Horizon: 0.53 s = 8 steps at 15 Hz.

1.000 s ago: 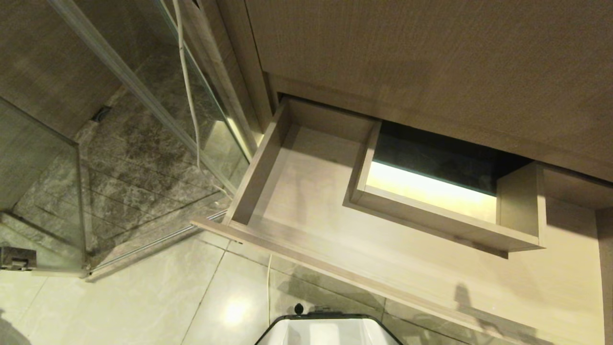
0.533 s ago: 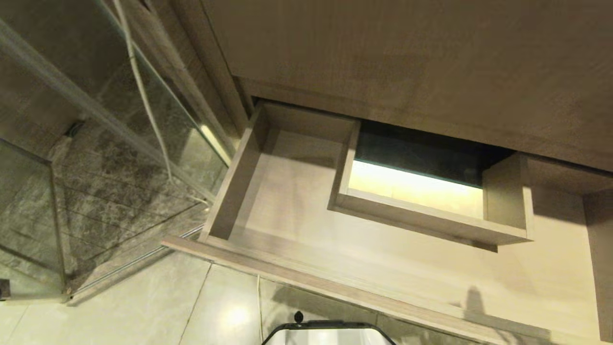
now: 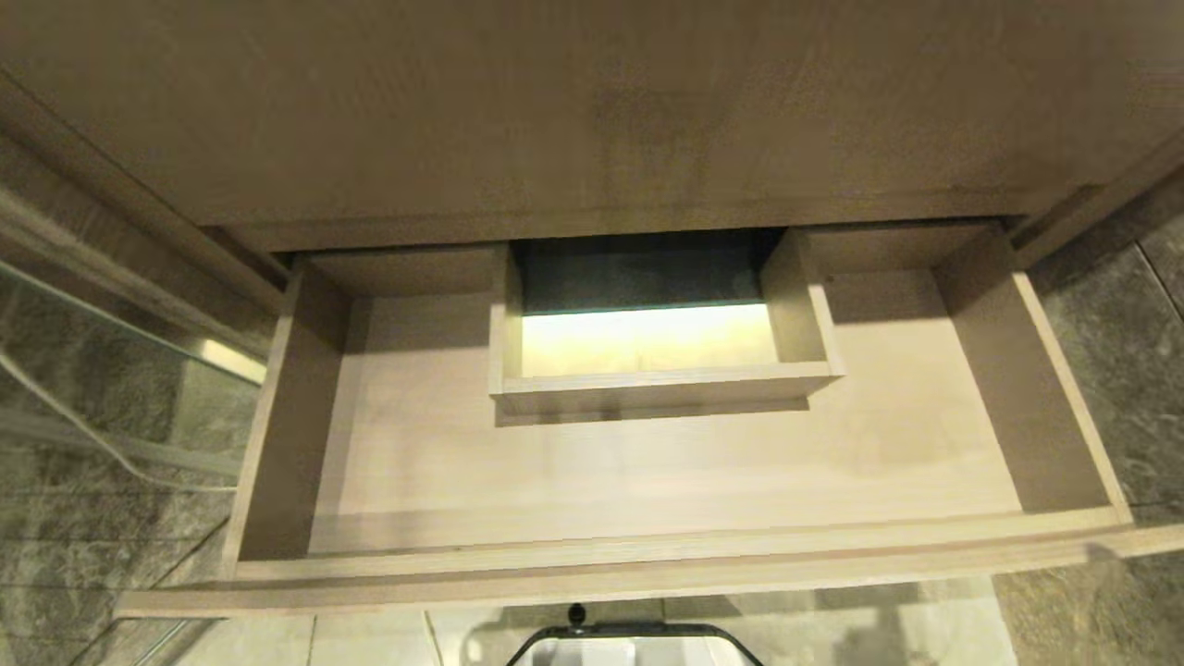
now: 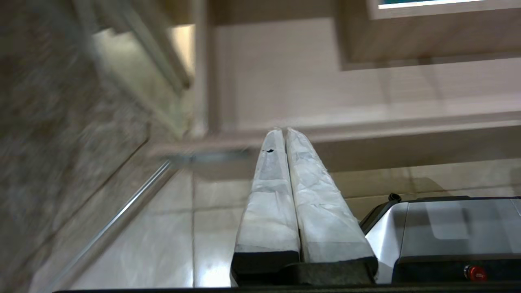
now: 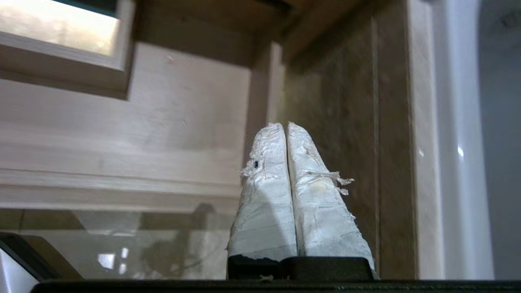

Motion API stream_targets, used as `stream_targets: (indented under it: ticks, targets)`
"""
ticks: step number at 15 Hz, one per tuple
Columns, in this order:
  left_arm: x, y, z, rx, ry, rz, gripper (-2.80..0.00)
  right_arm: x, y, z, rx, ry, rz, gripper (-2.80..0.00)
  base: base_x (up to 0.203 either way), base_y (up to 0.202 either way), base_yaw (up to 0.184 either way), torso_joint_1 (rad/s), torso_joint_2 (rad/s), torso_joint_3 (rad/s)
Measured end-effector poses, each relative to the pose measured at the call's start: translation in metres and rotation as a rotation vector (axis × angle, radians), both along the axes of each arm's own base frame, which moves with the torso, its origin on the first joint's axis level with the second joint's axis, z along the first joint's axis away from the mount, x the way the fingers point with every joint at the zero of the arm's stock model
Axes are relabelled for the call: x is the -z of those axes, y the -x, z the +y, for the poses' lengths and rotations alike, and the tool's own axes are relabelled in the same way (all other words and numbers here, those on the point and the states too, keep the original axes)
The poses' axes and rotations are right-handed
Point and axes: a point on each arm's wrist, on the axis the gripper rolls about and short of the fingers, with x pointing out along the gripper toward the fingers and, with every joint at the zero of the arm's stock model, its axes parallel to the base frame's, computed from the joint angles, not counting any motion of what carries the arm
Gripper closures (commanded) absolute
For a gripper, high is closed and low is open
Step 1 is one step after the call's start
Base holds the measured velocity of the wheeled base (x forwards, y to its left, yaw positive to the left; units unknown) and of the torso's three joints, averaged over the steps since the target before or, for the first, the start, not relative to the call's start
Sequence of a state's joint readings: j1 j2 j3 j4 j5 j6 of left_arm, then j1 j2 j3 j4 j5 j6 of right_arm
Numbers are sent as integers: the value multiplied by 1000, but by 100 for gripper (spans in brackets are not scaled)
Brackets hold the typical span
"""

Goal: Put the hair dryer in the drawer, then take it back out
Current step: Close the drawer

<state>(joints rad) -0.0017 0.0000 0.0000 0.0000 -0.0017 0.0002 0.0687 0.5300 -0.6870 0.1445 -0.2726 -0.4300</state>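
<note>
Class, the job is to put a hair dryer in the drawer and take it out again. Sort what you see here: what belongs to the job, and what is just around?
Job:
drawer, open, no dryer inside
left claw, shut, empty
right claw, shut, empty

Just around:
panel above
glass partition
white cord
floor tiles

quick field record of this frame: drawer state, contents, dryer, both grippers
drawer: wide shallow light wood-grain drawer, pulled open below the taller wood panel
contents: nothing visible on its floor; rectangular boxed cut-out in the middle
hair dryer: not in any view
left gripper: fingers shut, holding nothing, in front of the drawer front
right gripper: fingers shut, holding nothing, near the drawer's right end
head view: no arm visible
</note>
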Motion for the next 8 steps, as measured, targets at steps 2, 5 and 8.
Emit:
stream_targets:
  ticks: [2,5,8]
  targets:
    - [0,0,0,0,0,0,0,3,1,0,7,4,32,0,0,7,-143,4,1,2]
    - [0,0,0,-1,0,0,0,1,2,-1,25,7,44,0,0,0,-27,0,2,1]
    - [0,0,0,0,0,0,0,4,0,-1,31,11,73,0,0,0,0,0,0,0]
